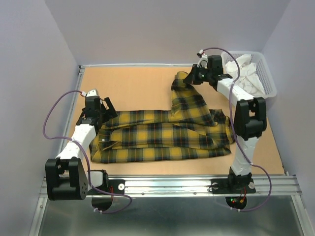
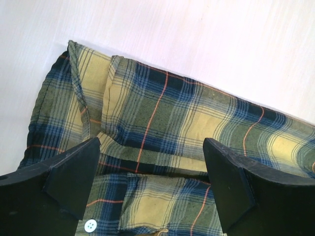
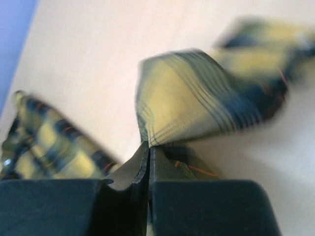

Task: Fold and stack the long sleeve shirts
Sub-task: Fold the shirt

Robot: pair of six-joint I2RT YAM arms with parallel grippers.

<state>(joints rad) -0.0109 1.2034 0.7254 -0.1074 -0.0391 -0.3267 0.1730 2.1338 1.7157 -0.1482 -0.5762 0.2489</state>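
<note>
While left fingers [image 2: 69, 177] gape above plaid shirt [image 1: 162, 140], right fingers [image 3: 202, 206] clamp sleeve [image 3: 197, 98].

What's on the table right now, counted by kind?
plaid shirt: 1
white basket: 1
white cloth heap in the basket: 1 (separate pieces cannot be told apart)
Total: 3
</note>
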